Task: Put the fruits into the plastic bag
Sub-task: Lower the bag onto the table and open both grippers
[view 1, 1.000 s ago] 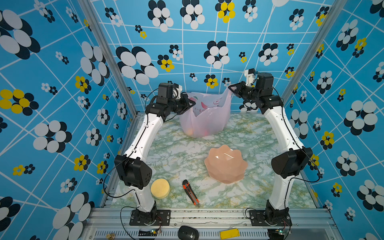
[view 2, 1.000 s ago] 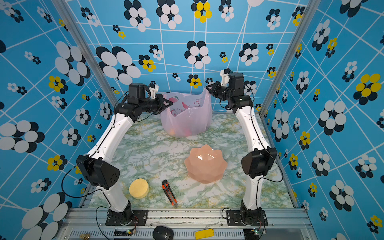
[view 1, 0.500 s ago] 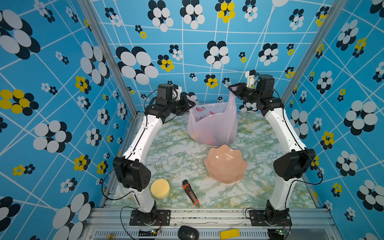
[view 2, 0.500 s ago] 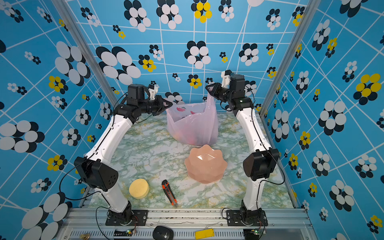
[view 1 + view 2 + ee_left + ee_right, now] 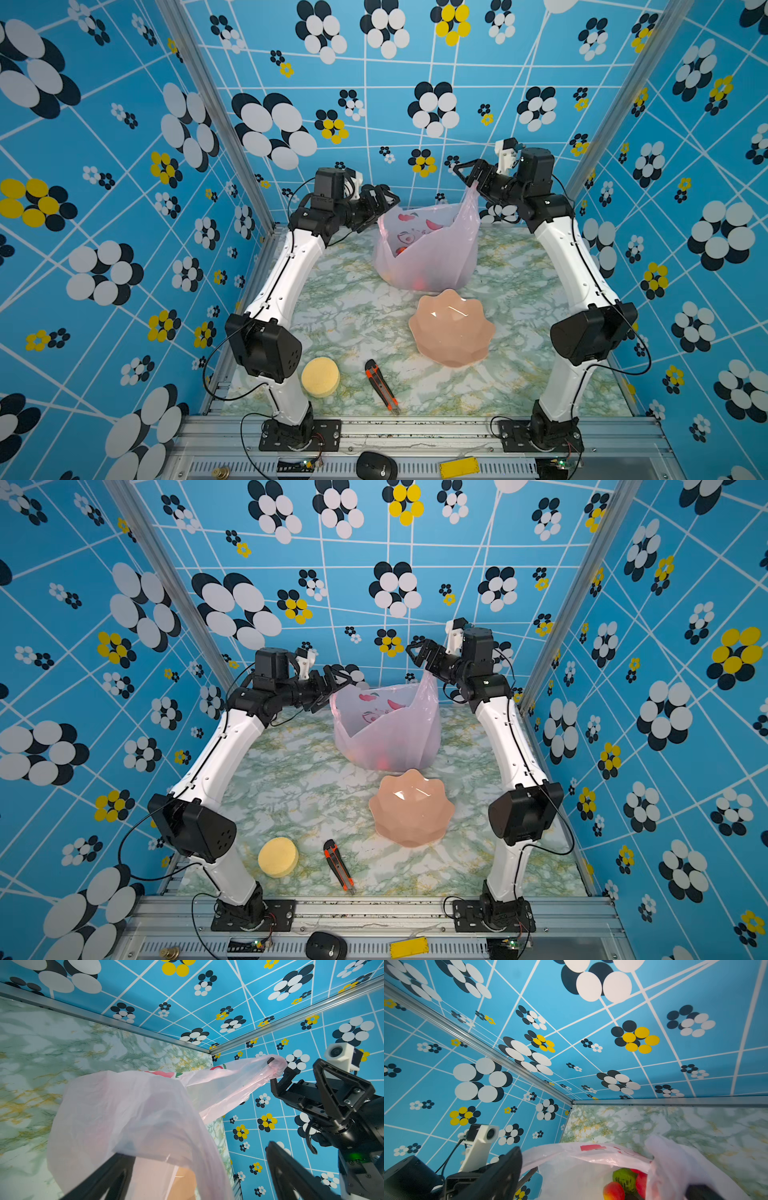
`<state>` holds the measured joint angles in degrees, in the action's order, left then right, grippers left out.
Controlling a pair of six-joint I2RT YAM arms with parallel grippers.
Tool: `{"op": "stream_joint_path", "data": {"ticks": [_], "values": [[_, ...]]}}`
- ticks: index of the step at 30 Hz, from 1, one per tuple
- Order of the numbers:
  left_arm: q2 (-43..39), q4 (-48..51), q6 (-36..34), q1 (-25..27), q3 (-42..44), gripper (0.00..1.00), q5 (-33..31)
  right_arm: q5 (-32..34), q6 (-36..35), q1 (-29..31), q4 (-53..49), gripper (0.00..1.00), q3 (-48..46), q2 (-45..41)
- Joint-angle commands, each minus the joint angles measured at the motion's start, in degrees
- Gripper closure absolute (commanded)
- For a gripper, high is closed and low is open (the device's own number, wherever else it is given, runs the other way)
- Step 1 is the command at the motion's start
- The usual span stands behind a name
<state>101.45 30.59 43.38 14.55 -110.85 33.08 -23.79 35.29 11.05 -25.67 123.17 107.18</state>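
While both sets of jaws stand spread wide, the left gripper (image 5: 384,205) has pale pink film draped loosely over one finger, as the left wrist view shows. The right gripper (image 5: 465,176) has a stretched handle hooked over one finger (image 5: 271,1061), with nothing pinched between the pads. The plastic bag (image 5: 432,257) sits on the table (image 5: 340,316) at the far middle, between the two grippers. Its right handle is pulled up taut and its left rim sags by the left gripper.

Count them: one bag, two grippers, one salmon bowl (image 5: 451,328), one yellow sponge disc (image 5: 320,377) and one orange utility knife (image 5: 381,386). Through the bag's mouth the right wrist view gives the fruits (image 5: 624,1178): one green and two red can be made out, and the rest are hidden by the film. The bowl lies just nearer than the bag, and I cannot tell whether they touch. Sponge and knife lie near the front, left of the bowl and well apart from the bag.

A second ago both grippers were clamped on the handles, with the bag held wide between them. Now they have let go, and the bag has shifted a little to the right and nearer. Bowl, sponge and knife have not moved.

Both arms rise from the near rail with elbows low and forearms sloping to the far side. Their wrists turn inward to face each other, the right gripper higher than the left.
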Motion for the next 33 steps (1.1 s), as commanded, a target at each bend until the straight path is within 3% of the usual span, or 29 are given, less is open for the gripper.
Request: {"op": "stream_joint_path", "data": {"ticks": [1,5,10,15,19,25,33], "values": [[-3.18,2.97,-2.98,-0.81,-2.45,0.01,-0.39,6.9,-1.88,-0.5,-8.7,0.01,-0.15,-4.85],[-4.08,9.77,-7.43,-1.76,-4.66,0.01,-1.23,10.2,-3.88,-0.52,-16.38,0.01,-0.28,-8.29],[-7.14,14.4,-11.72,-2.43,-4.56,0.01,-3.11,9.73,-5.82,-0.59,-24.13,0.01,-4.0,-12.9],[-11.88,16.51,-15.18,-3.49,-0.89,0.01,-2.97,10.81,-7.05,-0.52,-21.68,0.01,-17.1,-23.39],[-18.7,13.73,-15.6,-5.23,7.18,0.01,-3.88,13.68,-9.05,-0.59,-17.97,0.01,-26.4,-32.37],[-31.39,4.21,-16.96,-8.27,23.58,0.01,-7.64,21.97,-14.65,-0.59,-0.95,0.0,-47.4,-47.69],[-48.62,-16.98,-13.9,-9.16,49.25,0.01,-17.39,31.91,-16.86,-0.56,40.29,0.01,-82.38,-67.01]]}}
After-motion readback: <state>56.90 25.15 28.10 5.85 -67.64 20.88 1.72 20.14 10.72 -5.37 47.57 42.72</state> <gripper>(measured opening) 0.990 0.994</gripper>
